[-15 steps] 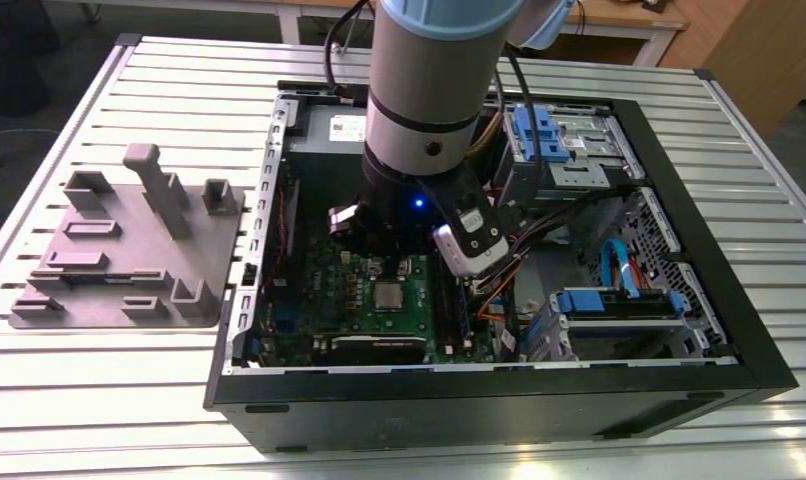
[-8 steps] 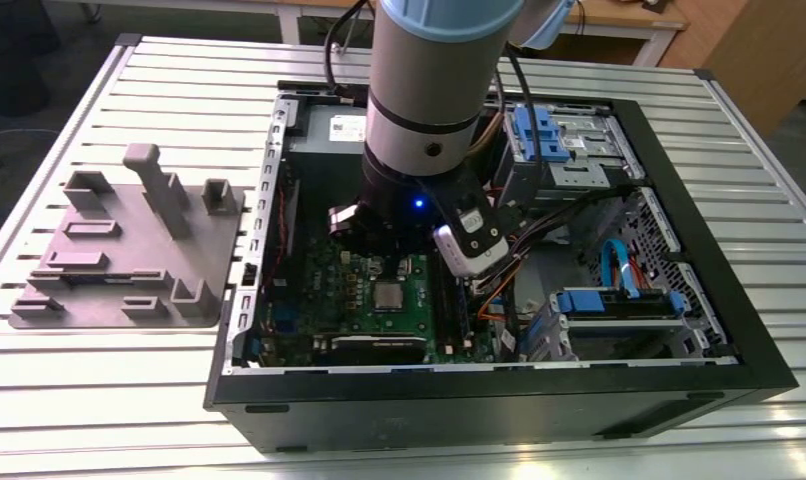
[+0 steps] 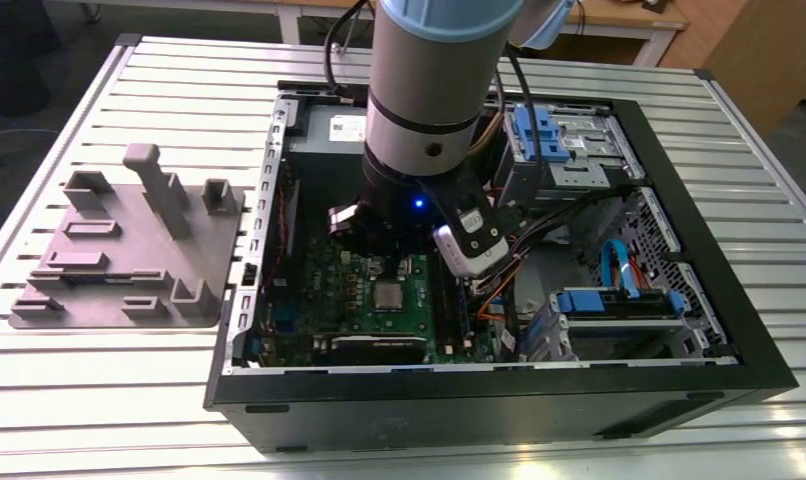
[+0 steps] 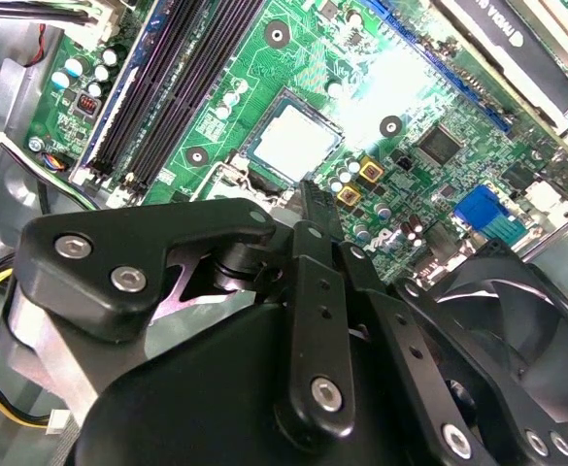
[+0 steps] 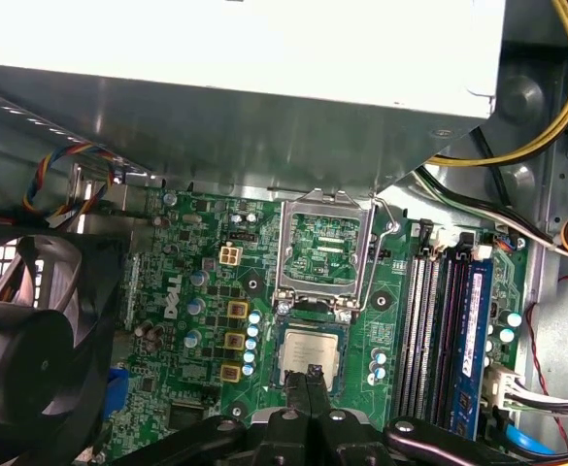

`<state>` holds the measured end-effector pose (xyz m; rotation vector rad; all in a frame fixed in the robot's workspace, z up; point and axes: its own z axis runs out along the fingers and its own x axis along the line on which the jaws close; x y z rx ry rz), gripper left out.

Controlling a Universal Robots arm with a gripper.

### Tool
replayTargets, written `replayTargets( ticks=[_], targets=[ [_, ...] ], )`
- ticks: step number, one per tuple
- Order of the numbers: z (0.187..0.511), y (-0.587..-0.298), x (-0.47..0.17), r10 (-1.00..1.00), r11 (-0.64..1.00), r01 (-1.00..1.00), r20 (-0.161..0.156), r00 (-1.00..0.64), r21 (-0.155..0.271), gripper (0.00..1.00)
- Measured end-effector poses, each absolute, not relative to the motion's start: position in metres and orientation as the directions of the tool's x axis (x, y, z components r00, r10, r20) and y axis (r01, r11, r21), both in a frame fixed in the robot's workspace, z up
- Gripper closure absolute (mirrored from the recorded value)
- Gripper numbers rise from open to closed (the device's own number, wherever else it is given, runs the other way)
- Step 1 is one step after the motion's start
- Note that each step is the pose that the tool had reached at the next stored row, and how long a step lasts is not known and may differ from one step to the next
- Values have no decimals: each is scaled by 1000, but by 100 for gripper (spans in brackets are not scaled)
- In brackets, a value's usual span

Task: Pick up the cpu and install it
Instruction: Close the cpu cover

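End effector: you've got it [image 5: 308, 377] low over the green motherboard [image 5: 201, 291], fingertips pressed together with no gap between them and nothing held; in both wrist views the tips [image 4: 315, 199] hang at the edge of the cpu.
Cpu: there it is [image 5: 310, 354], silvery top up, lying flat in its socket on the board, free of the fingers; the exterior view shows it [image 3: 387, 294] just near of the arm's wrist.
Socket frame: the silver load plate [image 5: 324, 248] stands swung open beside the chip, lever up. My read is that it is left open so the chip can sit in, and it is not yet clamped down.
Board neighbours: memory slots [image 5: 446, 335] run along one side of the socket, a black fan [image 5: 31, 340] sits on the other.
Case: the open tower [image 3: 510, 390] lies on its side on the slatted bench [image 3: 136, 400], so you reach straight down to the board.
Left of the case: a grey parts holder [image 3: 123, 260] sits on the bench, well apart.
Writing: there is print on the board and the cards, but I'll leave it unread.
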<state>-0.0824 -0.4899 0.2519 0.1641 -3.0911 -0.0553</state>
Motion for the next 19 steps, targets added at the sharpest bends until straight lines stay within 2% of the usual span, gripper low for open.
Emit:
replayTargets(
  ticks=[2,6,19],
  targets=[
    [252,-490,-82,-107,994,-105,45,-993,42,89],
    [252,-491,-80,-110,989,-105,44,-993,101,89],
    [246,-493,-60,-110,988,-104,46,-993,111,89]
  ],
)
